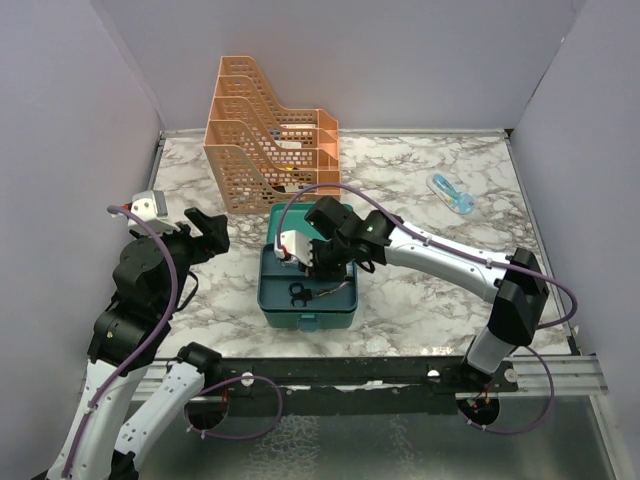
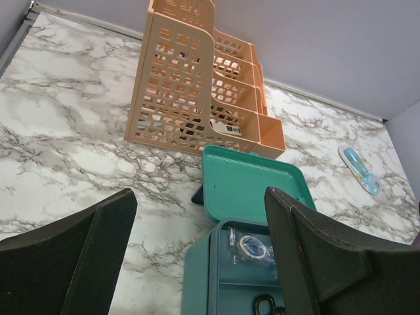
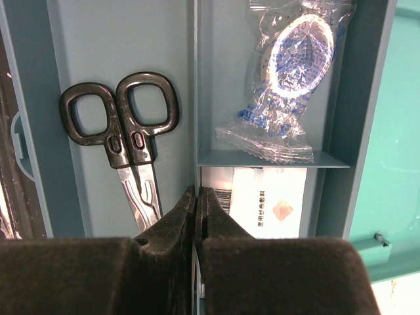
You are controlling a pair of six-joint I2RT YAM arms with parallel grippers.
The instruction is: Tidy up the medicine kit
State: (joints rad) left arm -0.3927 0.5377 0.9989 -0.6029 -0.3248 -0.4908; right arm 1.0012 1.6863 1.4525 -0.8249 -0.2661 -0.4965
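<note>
Right hand [image 3: 197, 216] hangs in the medicine kit [image 1: 268, 292], fingers pressed together at its tray divider beside the scissors [image 3: 125, 131]. Left hand [image 2: 200, 197] gapes wide. Kit sits open mid-bench: likely light, stiff, slick plastic, best gripped by a wall.

Noted a teal box [image 1: 305, 318], black-handled scissors [image 3: 128, 141], an orange perforated rack [image 1: 270, 130] at twelve o'clock, and a white, grey-veined marble table [image 1: 400, 170].
</note>
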